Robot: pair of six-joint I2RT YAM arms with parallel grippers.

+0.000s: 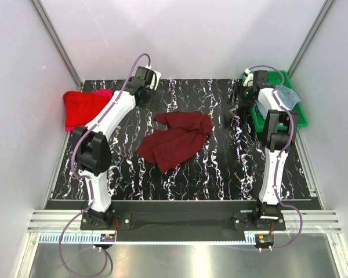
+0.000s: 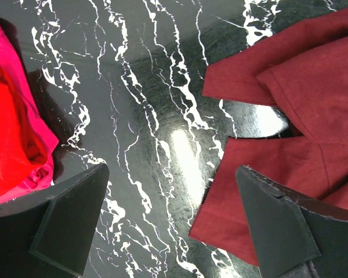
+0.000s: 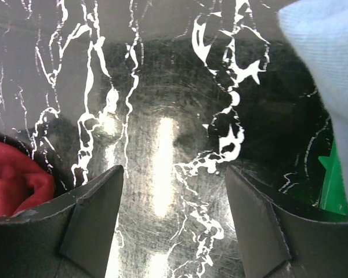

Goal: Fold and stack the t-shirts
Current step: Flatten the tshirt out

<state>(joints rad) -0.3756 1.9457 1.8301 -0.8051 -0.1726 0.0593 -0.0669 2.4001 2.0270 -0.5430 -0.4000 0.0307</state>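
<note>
step: maroon t-shirt (image 1: 177,139) not yet folded, rumpled, well left of green tray (image 1: 300,120) | left gripper (image 2: 171,171) wide, empty | right gripper (image 3: 174,171) wide, empty, beside tray | next: likely pinch hem, spread flat

table (image 1: 220,168): black marble-ish
maroon shirt (image 1: 177,139): crumpled, just right of left gripper (image 2: 171,169)
pink shirt (image 1: 104,92): left of it
green tray (image 1: 300,117): beside right gripper (image 3: 173,169)
</note>
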